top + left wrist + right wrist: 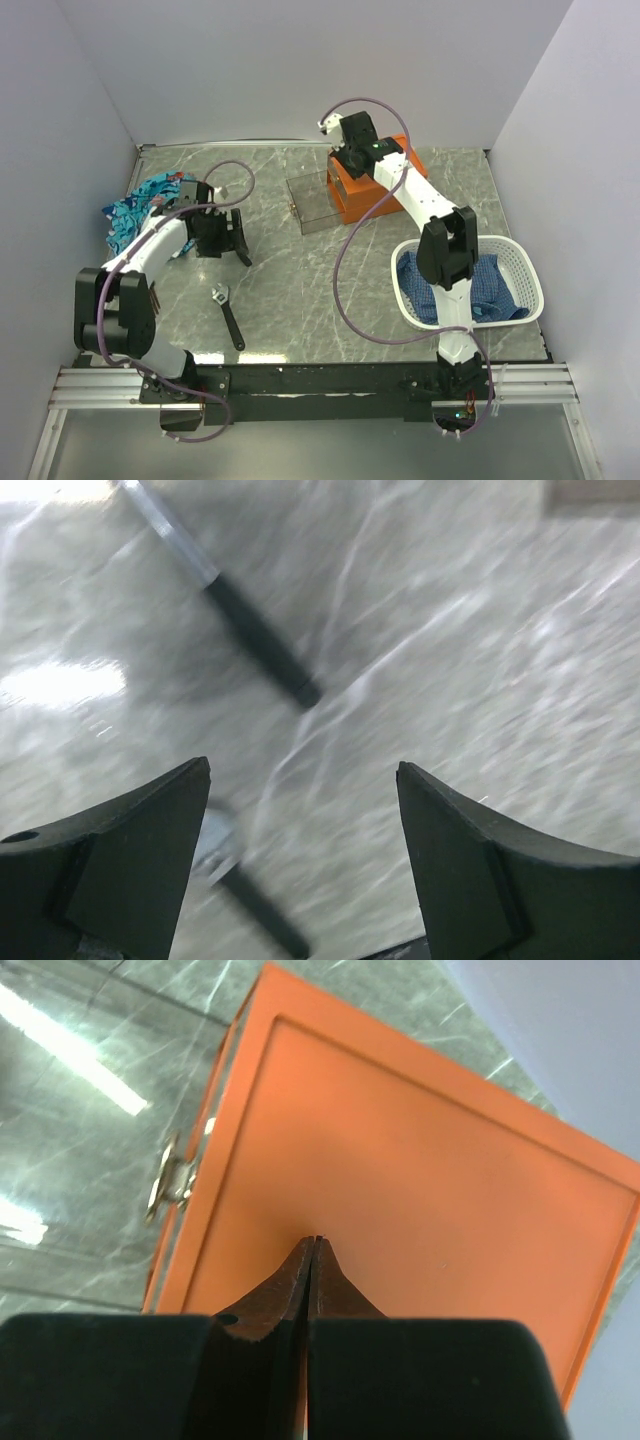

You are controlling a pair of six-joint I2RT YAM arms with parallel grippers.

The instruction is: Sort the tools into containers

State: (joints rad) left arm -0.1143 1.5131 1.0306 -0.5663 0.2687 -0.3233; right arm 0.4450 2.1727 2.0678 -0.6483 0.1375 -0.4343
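Item 1: marble-patterned table [300, 270], walled in white on three sides.

Item 2: orange box [352, 197], at the far middle of the table, partly under the right arm. A metal latch [175, 1175] shows on its side in the right wrist view.

Item 3: clear plastic drawer [312, 205], lying on the table against the box's left side.

Item 4: black-handled wrench [228, 318], flat on the table near the front edge, silver head pointing away from the arm bases, apart from both grippers and well apart from the box.

Item 5: left gripper [238, 240], above the table behind the wrench, fingers spread wide with nothing between them. Its wrist view is blurred. It shows a black-handled tool [255, 635] with a silver shaft on the table ahead, and a second similar shape near the left finger, kind not clear.

Item 6: right gripper [315, 1245], fingers pressed together, tips at the box's flat top. Contact cannot be told.

Item 7: white basket [520, 270], right side, holding a blue cloth [495, 300].

Item 8: patterned cloth [135, 210], bunched at the left wall.
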